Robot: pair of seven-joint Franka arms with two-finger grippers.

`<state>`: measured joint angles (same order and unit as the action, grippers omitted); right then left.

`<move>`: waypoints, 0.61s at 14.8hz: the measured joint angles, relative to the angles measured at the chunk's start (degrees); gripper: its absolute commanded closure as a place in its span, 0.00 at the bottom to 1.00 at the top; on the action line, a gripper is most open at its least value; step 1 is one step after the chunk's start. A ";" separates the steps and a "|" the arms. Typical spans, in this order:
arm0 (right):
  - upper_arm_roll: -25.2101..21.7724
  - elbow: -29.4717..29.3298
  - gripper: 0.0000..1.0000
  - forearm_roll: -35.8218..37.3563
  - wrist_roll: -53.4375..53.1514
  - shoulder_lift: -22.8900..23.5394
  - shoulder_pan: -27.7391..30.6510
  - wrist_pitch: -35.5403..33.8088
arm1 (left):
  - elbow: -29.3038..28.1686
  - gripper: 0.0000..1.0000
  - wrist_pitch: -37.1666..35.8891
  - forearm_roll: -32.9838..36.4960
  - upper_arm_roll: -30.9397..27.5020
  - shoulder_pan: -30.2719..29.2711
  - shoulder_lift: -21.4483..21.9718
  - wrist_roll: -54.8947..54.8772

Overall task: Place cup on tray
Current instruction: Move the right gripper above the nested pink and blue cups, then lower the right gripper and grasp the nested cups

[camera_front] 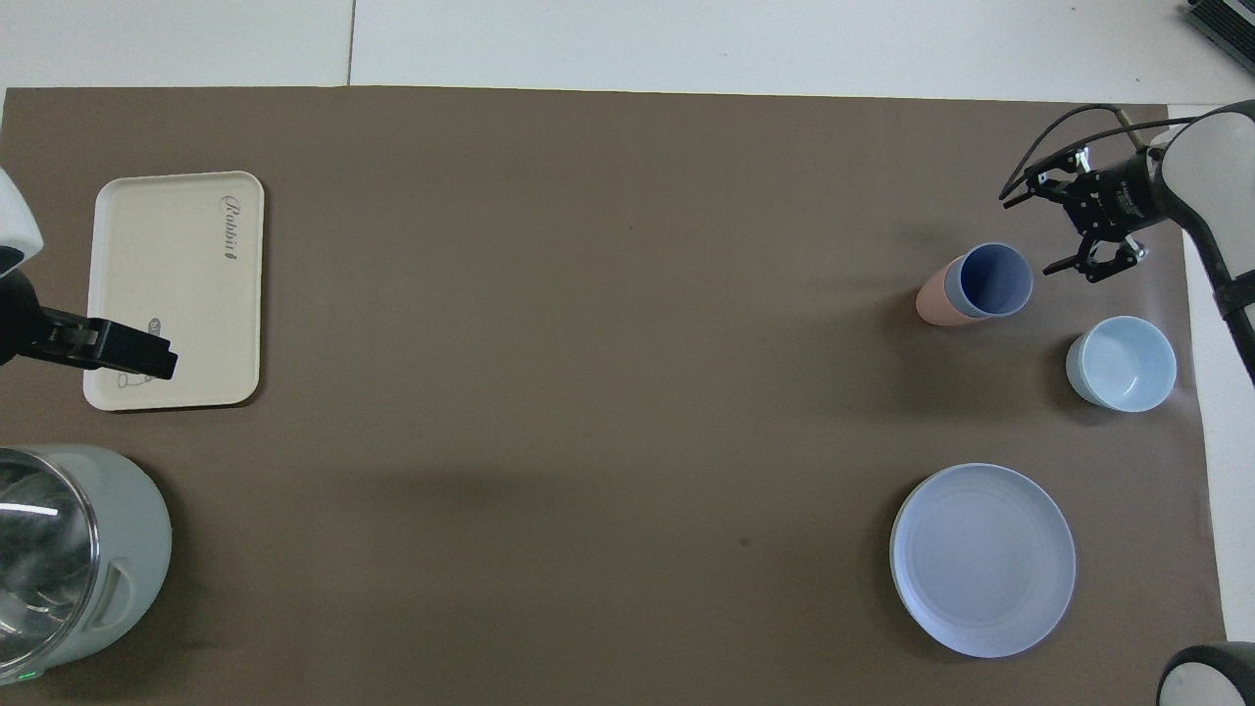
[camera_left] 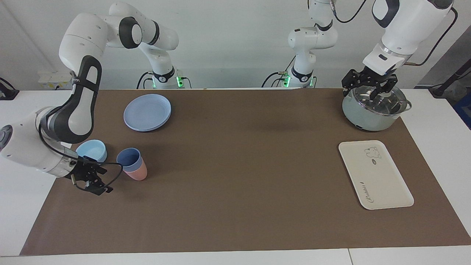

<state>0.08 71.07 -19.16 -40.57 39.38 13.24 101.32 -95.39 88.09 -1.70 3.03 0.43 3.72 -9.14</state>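
A: Pot (camera_left: 371, 114), pale green with a glass lid (camera_left: 379, 98), heads the list: it stands nearest the robots at the left arm's end of the brown mat (camera_left: 235, 206).

B: And the left gripper (camera_left: 369, 87)?

A: It hangs high over the tray, fingers spread wide, nothing between them. No fingertip touches the glass.

B: Next item?

A: Round blue plate (camera_left: 147, 112), also close to the robots but at the right arm's end, well apart from the pot.

B: Further out from the pot?

A: Cream-white tray (camera_left: 375, 175), rectangular with rounded corners, bear drawing and cursive script on it. It lies flat, farther from the robots than the pot and near it. Nothing rests on it.

B: The drinking vessels?

A: Light-blue low bowl (camera_left: 92, 151), farther from the robots than the plate. Beside it, periwinkle-blue cup (camera_left: 128, 157), nested inside a salmon-pink cup (camera_left: 137, 172); the pair stands upright on the mat. The blue cup is therefore at the right arm's end, well apart from the pot and the tray.

B: Right gripper (camera_left: 96, 183)?

A: It is low by the mat, just beside the nested cups and the bowl, touching neither. Its fingers stand fully apart and hold nothing.
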 measured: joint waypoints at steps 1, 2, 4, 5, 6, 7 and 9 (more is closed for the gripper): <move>-0.05 0.74 0.00 -1.57 -0.43 0.08 0.08 -0.08 | -0.05 0.00 0.00 0.00 0.00 0.00 0.00 0.00; -0.07 1.80 0.00 -2.92 -0.50 0.14 0.22 -0.10 | -0.05 0.00 0.01 0.00 0.00 0.00 0.00 0.00; -0.07 4.38 0.00 -5.34 -0.58 0.13 0.47 -0.16 | -0.06 0.00 0.01 0.00 0.00 0.00 0.00 0.00; -0.06 5.81 0.00 -6.74 -0.64 0.06 0.54 -0.16 | -0.06 0.00 0.01 0.00 0.00 0.00 0.00 0.00; -0.06 7.22 0.00 -7.90 -0.75 -0.11 0.57 -0.15 | -0.06 0.00 0.01 0.00 0.00 0.00 0.00 0.00; -0.06 8.63 0.00 -9.07 -0.87 -0.45 0.59 -0.14 | -0.06 0.00 0.01 0.00 0.00 0.00 0.00 0.00; -0.07 10.86 0.00 -10.94 -1.04 -1.37 0.67 -0.14 | -0.09 0.00 0.00 0.00 0.00 0.00 0.00 0.00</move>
<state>0.01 81.92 -30.09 -41.61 38.01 13.91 101.18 -95.49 88.09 -1.70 3.03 0.43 3.72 -9.14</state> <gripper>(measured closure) 0.000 0.000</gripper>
